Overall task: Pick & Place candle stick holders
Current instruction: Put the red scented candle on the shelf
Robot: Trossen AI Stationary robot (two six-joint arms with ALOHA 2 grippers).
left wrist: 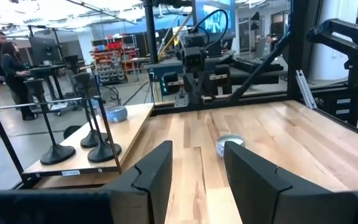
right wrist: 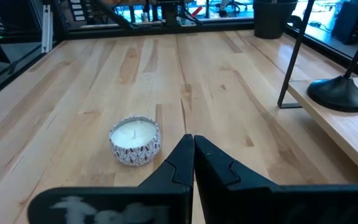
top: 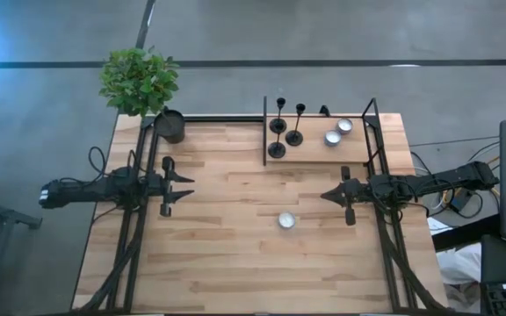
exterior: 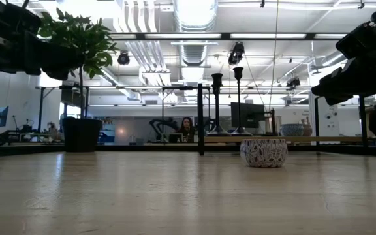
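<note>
Overhead cam looks straight down on my pale wooden plank table (top: 235,254). Low cam sits at tabletop level. My wrist cams face each other, sharing the small white patterned-tin candle (right wrist: 135,140).

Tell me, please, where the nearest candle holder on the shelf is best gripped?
Probably on the thin upright stem of the nearest holder, fingers closing from the sides, coming in from the open table side: its base lies flat on the shelf, too low to pinch.
</note>
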